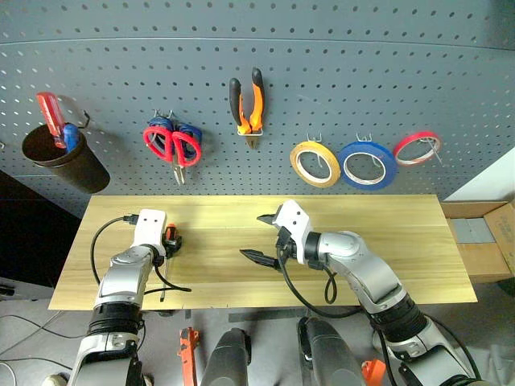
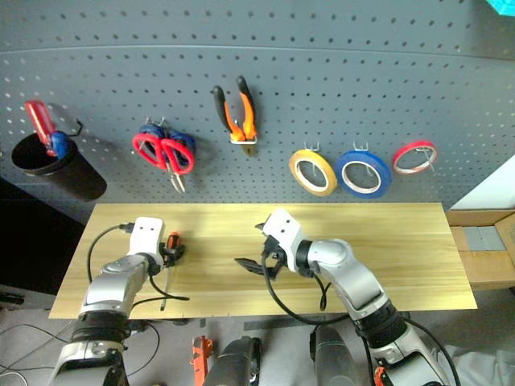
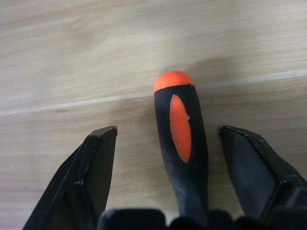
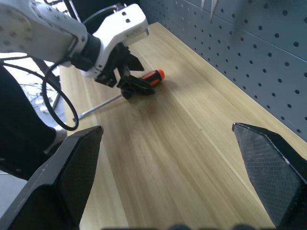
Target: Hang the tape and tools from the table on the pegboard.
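Orange-capped screwdriver (image 3: 181, 139) flat on table (image 1: 402, 241), handle end toward pegboard (image 1: 322, 48)

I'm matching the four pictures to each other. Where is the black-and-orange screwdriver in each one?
Left eye view: the screwdriver lies on the table's left part, at the left claw.
Right eye view: same spot.
Left wrist view: handle between the open fingers, not clamped.
Right wrist view: under the left claw, orange tip showing.
Shared landmark: the wooden table.
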